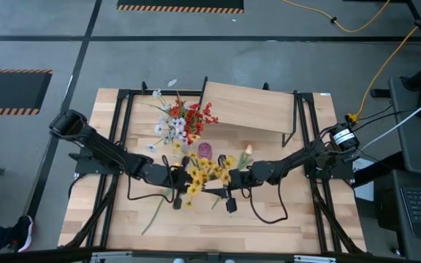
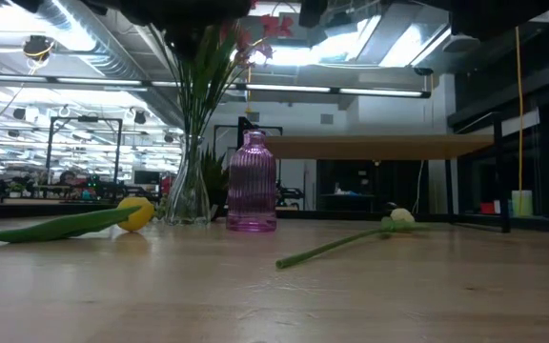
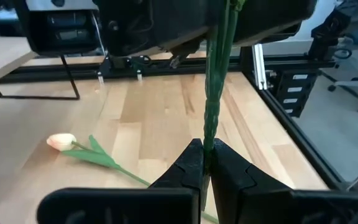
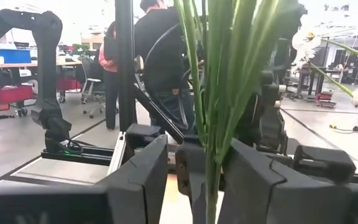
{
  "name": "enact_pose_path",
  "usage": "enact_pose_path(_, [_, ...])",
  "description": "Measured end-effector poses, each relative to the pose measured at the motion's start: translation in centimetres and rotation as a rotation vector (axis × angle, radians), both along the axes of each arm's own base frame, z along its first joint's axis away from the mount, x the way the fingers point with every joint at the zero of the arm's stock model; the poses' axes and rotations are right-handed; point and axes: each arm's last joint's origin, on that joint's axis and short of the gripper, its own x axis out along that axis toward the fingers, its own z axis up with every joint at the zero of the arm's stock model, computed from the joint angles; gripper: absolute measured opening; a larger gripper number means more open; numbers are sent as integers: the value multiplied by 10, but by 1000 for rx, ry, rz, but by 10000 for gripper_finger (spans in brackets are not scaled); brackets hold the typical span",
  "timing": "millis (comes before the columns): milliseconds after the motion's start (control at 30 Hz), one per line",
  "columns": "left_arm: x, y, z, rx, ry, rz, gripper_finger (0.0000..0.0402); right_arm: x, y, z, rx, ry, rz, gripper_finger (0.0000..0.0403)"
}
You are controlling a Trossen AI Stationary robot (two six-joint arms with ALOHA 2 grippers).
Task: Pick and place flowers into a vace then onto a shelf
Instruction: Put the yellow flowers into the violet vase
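Note:
A bunch of yellow flowers [image 1: 207, 173] stands upright in the air over the table's middle, between my two grippers. My left gripper [image 3: 204, 163] comes from the left and is shut on its green stems [image 3: 213, 93]. My right gripper [image 4: 194, 177] comes from the right and is open, one finger on either side of the same stems [image 4: 219, 106]. A pink ribbed vase [image 2: 253, 186] stands just beyond them. A clear vase [image 2: 191, 195] left of it holds red and white flowers [image 1: 183, 120]. The shelf [image 1: 251, 106] stands at the far right. My left gripper pinches the bunch's stems near their lower end [image 3: 207, 148] between the tips of its two fingers. It reaches in roughly level from the table's left, the fingers lying across the stems. The bunch stands upright above the fingers, lifted clear of the table.
A yellow tulip [image 2: 134, 213] on a long stem lies on the table at the near left. A pale tulip [image 2: 400, 217] with its stem [image 3: 104, 160] lies to the right of the vases. People stand in the room beyond the table [image 4: 160, 56].

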Motion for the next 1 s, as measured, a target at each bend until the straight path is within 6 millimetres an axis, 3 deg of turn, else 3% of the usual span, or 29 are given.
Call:
enact_pose_path(467, [-5, 2, 0, -42, 60, 14, 13, 0, 0, -1, -8, 12, -7, 15])
enact_pose_path(700, [-8, -5, 0, -25, 62, -15, 50, -1, 0, 1, -5, 19, 12, 7])
enact_pose_path(1000, [-27, -23, 11, 116, 14, 8, 93, -16, -6, 27, -14, 84, -10, 6])
